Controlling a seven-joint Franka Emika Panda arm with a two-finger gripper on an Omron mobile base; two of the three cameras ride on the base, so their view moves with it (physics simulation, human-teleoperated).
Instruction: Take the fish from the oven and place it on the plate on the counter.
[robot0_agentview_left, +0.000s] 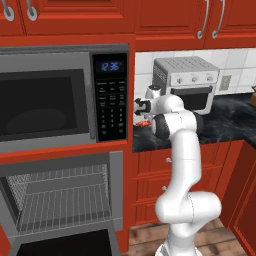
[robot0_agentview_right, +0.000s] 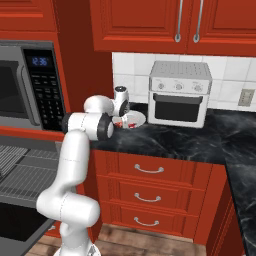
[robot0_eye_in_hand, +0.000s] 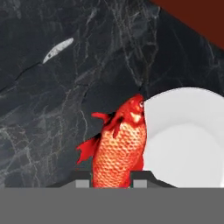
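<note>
At the far left of the left base view the oven (robot0_agentview_left: 60, 205) stands with its door down and its wire rack bare, under the microwave (robot0_agentview_left: 60, 102) with the blue clock. To the right of that, the white arm (robot0_agentview_left: 182, 165) rises from the floor and bends over the near edge of the dark marbled counter (robot0_agentview_right: 200, 137). The gripper (robot0_eye_in_hand: 111, 183) hangs above the counter with its tips on either side of the fish (robot0_eye_in_hand: 118, 146); in the hand view the red-orange scaled body rises from between the two dark tips, fins spread to the left. The fish's head lies just at the rim of the white plate (robot0_eye_in_hand: 188, 140), over the black stone beside it rather than over the plate's middle. In the right base view the plate (robot0_agentview_right: 136, 118) sits on the counter just behind the hand, with a speck of red at its near edge. Farther right, against the tiled wall, stands the silver toaster oven (robot0_agentview_right: 180, 95), and red drawers (robot0_agentview_right: 150, 187) run below the counter.
</note>
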